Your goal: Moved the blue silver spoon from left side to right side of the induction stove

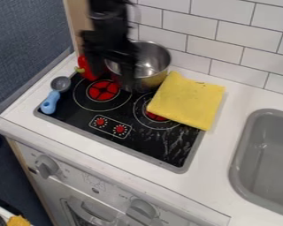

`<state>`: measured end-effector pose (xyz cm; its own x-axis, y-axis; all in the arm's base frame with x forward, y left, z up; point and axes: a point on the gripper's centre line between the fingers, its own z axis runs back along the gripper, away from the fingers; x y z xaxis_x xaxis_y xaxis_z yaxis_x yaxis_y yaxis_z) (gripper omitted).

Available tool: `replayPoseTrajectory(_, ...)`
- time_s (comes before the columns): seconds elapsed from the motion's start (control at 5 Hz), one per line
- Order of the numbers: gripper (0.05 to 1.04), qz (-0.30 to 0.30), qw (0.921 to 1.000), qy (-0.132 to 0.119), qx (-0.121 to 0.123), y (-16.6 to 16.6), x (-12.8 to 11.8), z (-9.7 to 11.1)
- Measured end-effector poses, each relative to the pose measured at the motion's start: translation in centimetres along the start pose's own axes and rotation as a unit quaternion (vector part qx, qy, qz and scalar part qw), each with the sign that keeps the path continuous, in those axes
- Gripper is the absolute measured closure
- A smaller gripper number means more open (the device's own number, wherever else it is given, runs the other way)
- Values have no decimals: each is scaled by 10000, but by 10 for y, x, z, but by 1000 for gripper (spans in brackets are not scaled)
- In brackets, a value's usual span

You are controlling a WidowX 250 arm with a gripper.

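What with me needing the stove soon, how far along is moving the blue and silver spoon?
Nothing looks done: the spoon lies at the left edge of the stove. It isn't in hand; the gripper is over by the pot. Left to do: pick it up, set it down on the right side.

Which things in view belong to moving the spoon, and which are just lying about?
Part of the job:
- blue and silver spoon, at the stove's left side
- stove
- gripper

Just there:
- metal pot
- red pepper
- yellow cloth, partly over the stove
- grey sink
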<state>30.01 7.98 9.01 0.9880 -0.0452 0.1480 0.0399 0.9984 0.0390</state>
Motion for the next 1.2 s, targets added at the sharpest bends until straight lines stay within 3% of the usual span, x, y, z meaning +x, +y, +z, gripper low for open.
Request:
replayPoseTrajectory(0.2, 85, 602, 9982, 47, 50, 48, -5, -8)
replayPoseTrajectory(0.4, 85, 1214, 9922, 274, 17, 93, -3, -35)
replayPoseTrajectory(0.6, 85, 1453, 9883, 403, 230, 117, -3, -53)
replayPoseTrajectory(0.8, 85, 1634, 9829, 538, 658, 125, -16, -62)
replayPoseTrajectory(1.0, 85, 1660, 9841, 413, 476, 115, -19, -65)
replayPoseTrajectory(1.2, 85, 1672, 9842, 276, 523, 115, -21, -57)
